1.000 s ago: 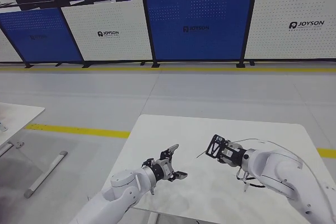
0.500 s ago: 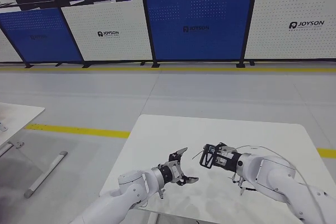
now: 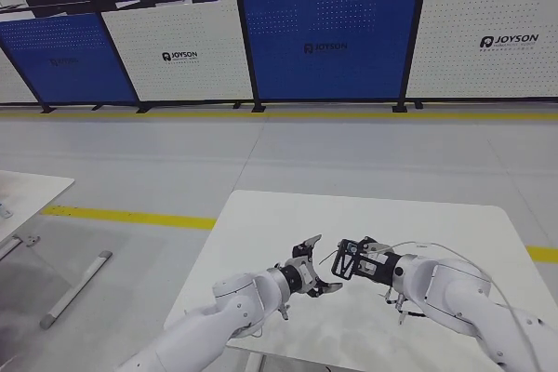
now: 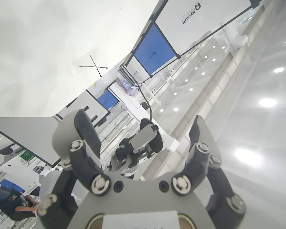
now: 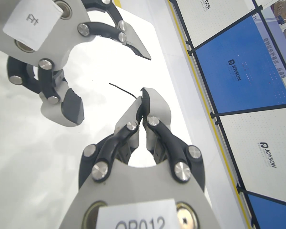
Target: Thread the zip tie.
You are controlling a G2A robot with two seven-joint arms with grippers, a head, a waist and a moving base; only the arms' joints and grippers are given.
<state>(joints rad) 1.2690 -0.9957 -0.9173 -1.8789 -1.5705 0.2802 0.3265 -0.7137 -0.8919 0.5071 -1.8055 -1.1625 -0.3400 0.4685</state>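
My right gripper (image 5: 141, 96) is shut on a thin black zip tie (image 5: 122, 90), and a short curved tail sticks out past its fingertips. That tail points into the gap of my left gripper (image 5: 113, 89), which stands open just in front of it without touching the tie. In the top view the left gripper (image 3: 314, 272) and the right gripper (image 3: 340, 260) nearly meet above the middle of the white table (image 3: 260, 232). The left wrist view has its own open fingers (image 4: 85, 129) framing the right gripper (image 4: 133, 148) farther off.
Thin dark lines (image 4: 93, 66) lie crossed on the table surface in the left wrist view. A second white table (image 3: 19, 195) with small items stands at the far left. Blue and white partition panels (image 3: 325, 46) line the back beyond a yellow floor stripe.
The left gripper has travelled right across the table, closing in on the right gripper. The right gripper shifted left with the tie at first, then held still.
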